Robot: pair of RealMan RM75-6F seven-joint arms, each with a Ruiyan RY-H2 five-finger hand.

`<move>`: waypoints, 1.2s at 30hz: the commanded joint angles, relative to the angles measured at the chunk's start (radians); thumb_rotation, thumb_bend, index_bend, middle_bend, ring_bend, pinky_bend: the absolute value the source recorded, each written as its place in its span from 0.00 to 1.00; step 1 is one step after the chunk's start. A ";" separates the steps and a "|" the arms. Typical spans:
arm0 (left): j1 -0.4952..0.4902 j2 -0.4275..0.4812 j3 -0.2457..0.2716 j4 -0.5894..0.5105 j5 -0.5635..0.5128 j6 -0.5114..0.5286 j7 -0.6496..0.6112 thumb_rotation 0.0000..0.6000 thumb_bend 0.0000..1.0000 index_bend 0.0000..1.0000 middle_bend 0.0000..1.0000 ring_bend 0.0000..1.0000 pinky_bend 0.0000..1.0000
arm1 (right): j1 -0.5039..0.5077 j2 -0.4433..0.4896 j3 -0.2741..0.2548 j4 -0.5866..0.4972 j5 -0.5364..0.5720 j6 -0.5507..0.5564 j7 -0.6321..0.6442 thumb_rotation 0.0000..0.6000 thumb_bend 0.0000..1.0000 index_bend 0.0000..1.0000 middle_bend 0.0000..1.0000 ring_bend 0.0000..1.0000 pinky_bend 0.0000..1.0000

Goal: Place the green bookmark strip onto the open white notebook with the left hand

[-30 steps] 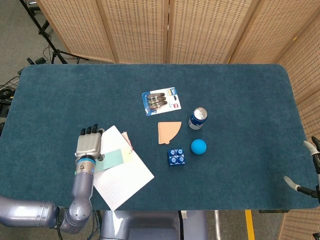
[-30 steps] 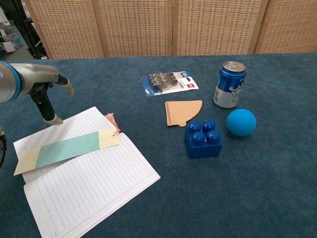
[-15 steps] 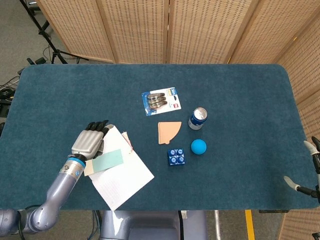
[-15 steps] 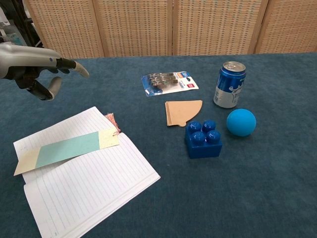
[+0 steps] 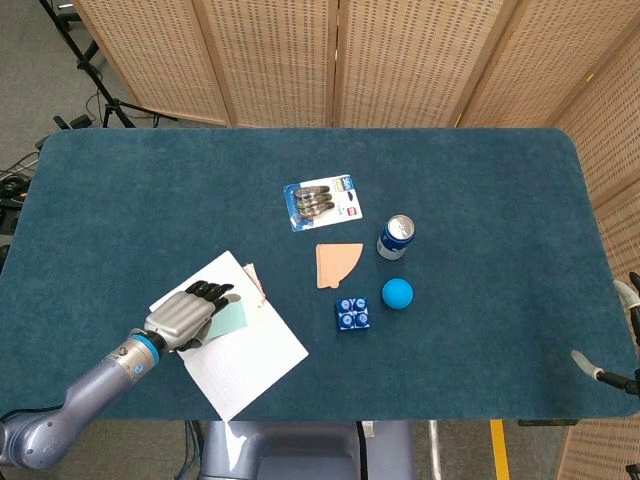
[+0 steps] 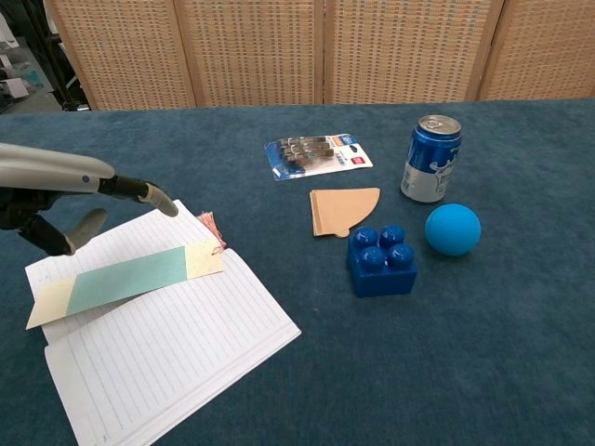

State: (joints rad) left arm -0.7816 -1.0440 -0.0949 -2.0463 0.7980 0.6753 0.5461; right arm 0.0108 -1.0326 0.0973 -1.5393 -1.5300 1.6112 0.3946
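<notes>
The green bookmark strip [image 6: 130, 277] with cream ends lies flat and slanted across the open white notebook [image 6: 167, 362] at the table's near left. My left hand [image 6: 79, 181] hovers over the notebook's far left corner, fingers apart and holding nothing, clear of the strip. In the head view the left hand [image 5: 183, 318] covers the left part of the notebook [image 5: 250, 355], and only the right end of the bookmark [image 5: 235, 318] shows. Only some fingers of my right hand [image 5: 592, 372] show at the table's right edge, spread and empty.
Right of the notebook lie a tan wedge [image 6: 342, 210], a blue brick [image 6: 381, 258], a blue ball [image 6: 453, 229] and a blue can [image 6: 430, 158]. A battery pack [image 6: 316, 155] lies further back. Folding screens stand behind the table.
My left hand has moved from above the bookmark's left end, swung away and come back low over the notebook's far left corner. The bookmark and notebook have not moved.
</notes>
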 commanded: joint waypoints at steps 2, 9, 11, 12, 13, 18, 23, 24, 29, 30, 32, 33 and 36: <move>-0.026 -0.018 0.037 0.023 0.025 -0.024 -0.021 1.00 0.90 0.08 0.00 0.00 0.00 | 0.000 0.000 -0.001 0.000 -0.002 0.000 -0.001 1.00 0.18 0.06 0.00 0.00 0.00; -0.063 -0.051 0.072 0.042 0.028 -0.027 -0.039 1.00 0.90 0.08 0.00 0.00 0.00 | 0.000 0.000 0.001 0.000 0.001 -0.003 0.002 1.00 0.18 0.06 0.00 0.00 0.00; -0.075 -0.062 0.083 0.047 0.026 -0.027 -0.045 1.00 0.90 0.08 0.00 0.00 0.00 | 0.000 0.000 0.001 0.001 0.003 -0.003 0.004 1.00 0.18 0.06 0.00 0.00 0.00; -0.082 -0.067 0.089 0.049 0.024 -0.030 -0.045 1.00 0.90 0.08 0.00 0.00 0.00 | -0.001 0.001 0.002 0.001 0.003 -0.003 0.004 1.00 0.18 0.06 0.00 0.00 0.00; -0.090 -0.070 0.097 0.051 0.021 -0.031 -0.045 1.00 0.90 0.08 0.00 0.00 0.00 | -0.001 0.001 0.002 0.001 0.003 -0.004 0.005 1.00 0.18 0.06 0.00 0.00 0.00; -0.121 -0.074 0.130 0.051 -0.001 -0.024 -0.042 1.00 0.90 0.08 0.00 0.00 0.00 | 0.000 0.001 0.002 0.001 0.003 -0.006 0.006 1.00 0.18 0.06 0.00 0.00 0.00; -0.140 -0.075 0.151 0.049 -0.017 -0.016 -0.045 1.00 0.91 0.08 0.00 0.00 0.00 | 0.000 0.000 0.002 0.000 0.003 -0.007 0.005 1.00 0.18 0.06 0.00 0.00 0.00; -0.142 -0.075 0.154 0.049 -0.019 -0.014 -0.045 1.00 0.91 0.08 0.00 0.00 0.00 | 0.000 0.000 0.003 0.000 0.003 -0.006 0.004 1.00 0.18 0.06 0.00 0.00 0.00; -0.154 -0.076 0.171 0.050 -0.028 -0.006 -0.049 1.00 0.91 0.08 0.00 0.00 0.00 | 0.000 0.000 0.002 -0.001 0.003 -0.007 0.003 1.00 0.18 0.06 0.00 0.00 0.00; -0.157 -0.076 0.173 0.050 -0.030 -0.005 -0.049 1.00 0.91 0.08 0.00 0.00 0.00 | 0.000 0.000 0.002 -0.001 0.002 -0.007 0.003 1.00 0.18 0.06 0.00 0.00 0.00; -0.165 -0.075 0.182 0.052 -0.040 -0.003 -0.050 1.00 0.91 0.08 0.00 0.00 0.00 | 0.000 0.000 0.002 -0.002 0.001 -0.007 0.001 1.00 0.18 0.06 0.00 0.00 0.00; -0.169 -0.077 0.188 0.056 -0.049 -0.002 -0.053 1.00 0.91 0.08 0.00 0.00 0.00 | 0.000 0.000 0.002 -0.003 0.000 -0.006 0.000 1.00 0.18 0.06 0.00 0.00 0.00; -0.183 -0.081 0.200 0.062 -0.066 -0.002 -0.053 1.00 0.91 0.08 0.00 0.00 0.00 | -0.001 0.000 0.002 -0.005 -0.001 -0.005 -0.002 1.00 0.18 0.06 0.00 0.00 0.00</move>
State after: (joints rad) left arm -0.9603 -1.1232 0.1007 -1.9873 0.7367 0.6727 0.4938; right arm 0.0102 -1.0328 0.0991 -1.5440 -1.5309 1.6063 0.3922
